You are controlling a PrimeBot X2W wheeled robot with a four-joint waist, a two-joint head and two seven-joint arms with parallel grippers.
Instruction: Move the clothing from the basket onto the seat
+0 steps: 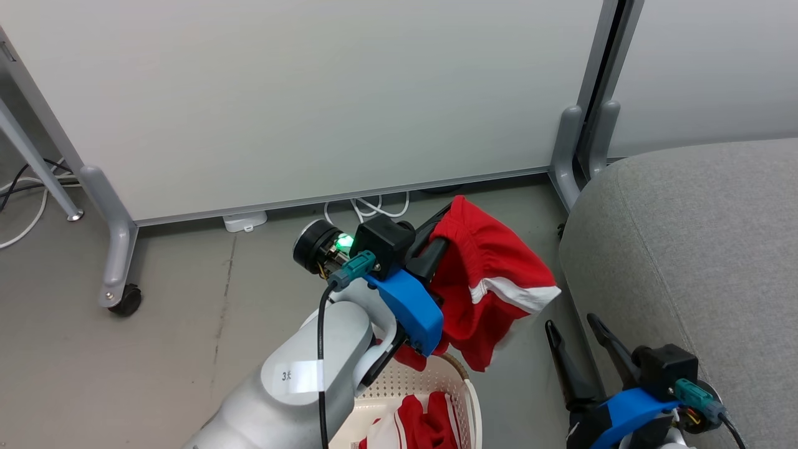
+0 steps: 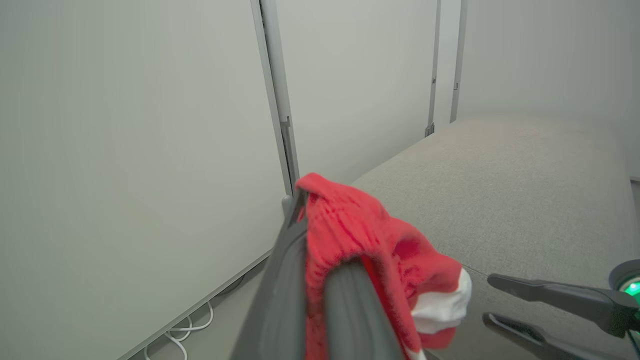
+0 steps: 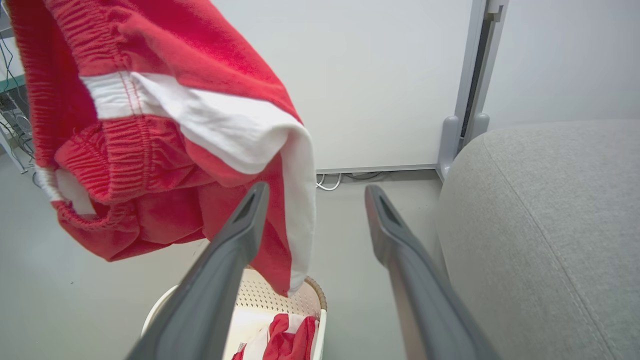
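Red garment (image 1: 492, 274) hangs from our left pincer (image 1: 444, 227), which is pinched on its ribbed edge. It sits above the basket (image 1: 469, 390) at 6 o'clock and short of the seat (image 1: 686, 237) at 3 o'clock. We judge the carry step is in hand. Next we need to bring the right pincer to the cloth and close it there, then let go with the left. Our right pincer (image 1: 570, 324) waits spread and empty just beside the seat's edge. The cloth looks soft and crumpled, with a white band across it. A second garment (image 1: 424, 424) lies in the basket.
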